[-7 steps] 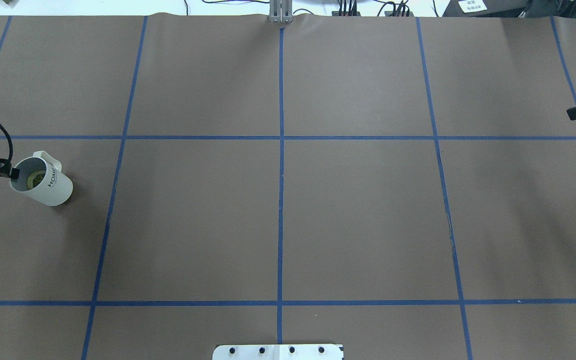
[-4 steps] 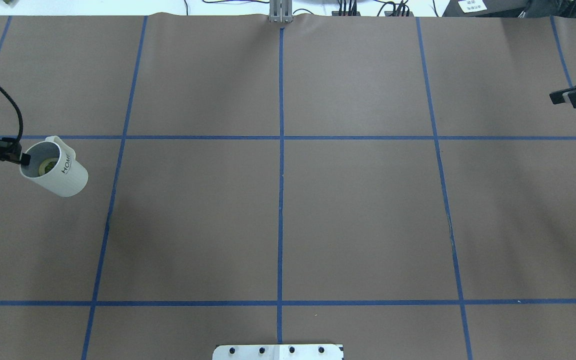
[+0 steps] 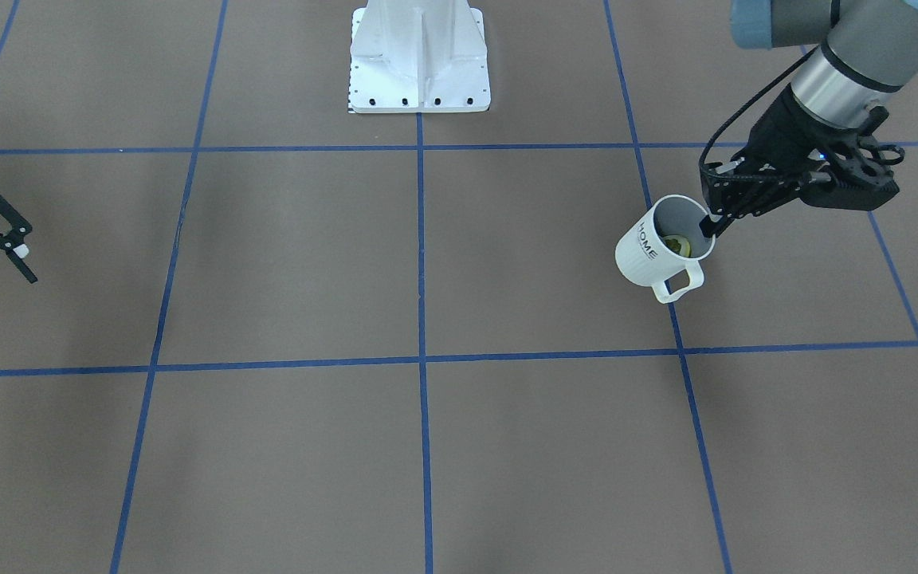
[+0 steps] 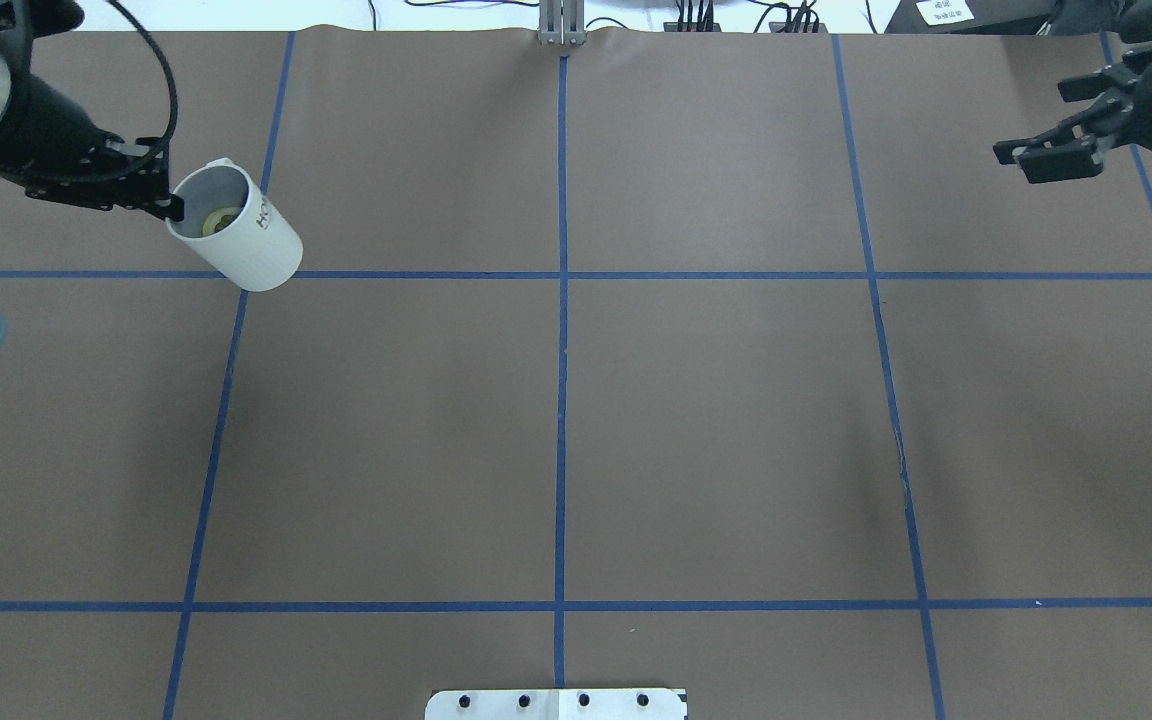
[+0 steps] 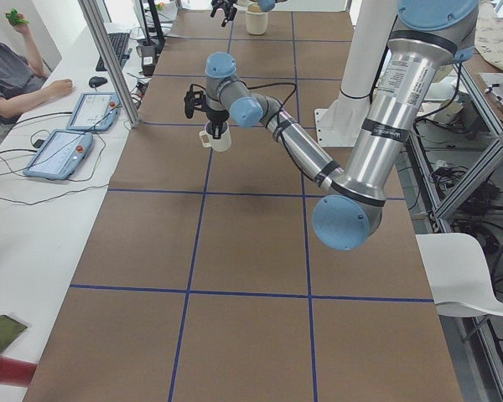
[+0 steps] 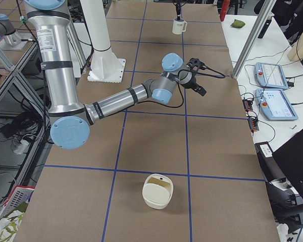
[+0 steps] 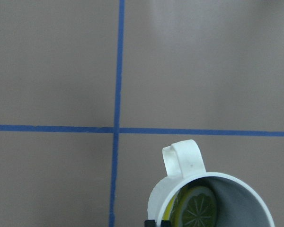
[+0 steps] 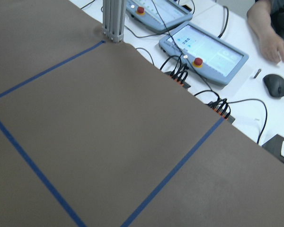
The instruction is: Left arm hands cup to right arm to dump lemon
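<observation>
My left gripper (image 4: 172, 208) is shut on the rim of the white cup (image 4: 239, 238), one finger inside and one outside, and holds it above the table at the far left. The cup also shows in the front view (image 3: 657, 251), with its handle turned away from the robot and "HOME" on its side. Lemon slices (image 7: 198, 208) lie inside it, and they show in the overhead view (image 4: 221, 218) too. My right gripper (image 4: 1041, 158) is open and empty over the far right of the table. In the front view (image 3: 6, 236) its fingers are spread.
The brown mat with blue tape grid lines (image 4: 562, 400) covers the table. The white robot base plate (image 3: 419, 60) sits at the near edge. A cream round container (image 6: 158, 191) stands at the right end. Operators' tablets (image 8: 206, 49) and cables lie past the far edge.
My left gripper has carried the cup away from the robot and toward the middle. My right gripper has come further in from the right edge, also moving away from the robot.
</observation>
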Controlling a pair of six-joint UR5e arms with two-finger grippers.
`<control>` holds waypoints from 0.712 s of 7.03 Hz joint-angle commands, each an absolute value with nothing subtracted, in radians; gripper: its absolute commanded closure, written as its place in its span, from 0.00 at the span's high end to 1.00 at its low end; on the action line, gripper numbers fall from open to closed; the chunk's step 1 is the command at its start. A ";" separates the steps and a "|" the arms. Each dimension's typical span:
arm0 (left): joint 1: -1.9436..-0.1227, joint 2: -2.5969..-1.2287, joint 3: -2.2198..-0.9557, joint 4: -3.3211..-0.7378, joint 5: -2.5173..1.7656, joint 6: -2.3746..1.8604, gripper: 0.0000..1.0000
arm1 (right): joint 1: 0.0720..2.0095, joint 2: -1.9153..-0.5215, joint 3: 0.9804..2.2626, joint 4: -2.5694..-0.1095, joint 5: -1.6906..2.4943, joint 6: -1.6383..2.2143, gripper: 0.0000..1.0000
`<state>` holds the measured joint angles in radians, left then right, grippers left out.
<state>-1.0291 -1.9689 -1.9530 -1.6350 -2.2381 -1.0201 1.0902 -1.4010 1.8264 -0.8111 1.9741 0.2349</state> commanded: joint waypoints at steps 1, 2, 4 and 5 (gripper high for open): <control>-1.016 -2.138 -1.863 -1.611 -2.238 -1.125 0.00 | 0.916 -1.278 1.797 -0.749 1.757 0.276 0.99; -1.000 -2.237 -1.782 -1.611 -2.238 -1.176 0.00 | 0.852 -1.241 1.795 -0.723 1.706 0.284 0.94; -0.982 -2.339 -1.688 -1.617 -2.238 -1.218 0.00 | 0.708 -1.201 1.780 -0.608 1.504 0.291 0.92; -0.974 -2.364 -1.668 -1.618 -2.238 -1.238 0.00 | 0.646 -1.148 1.766 -0.612 1.444 0.331 0.93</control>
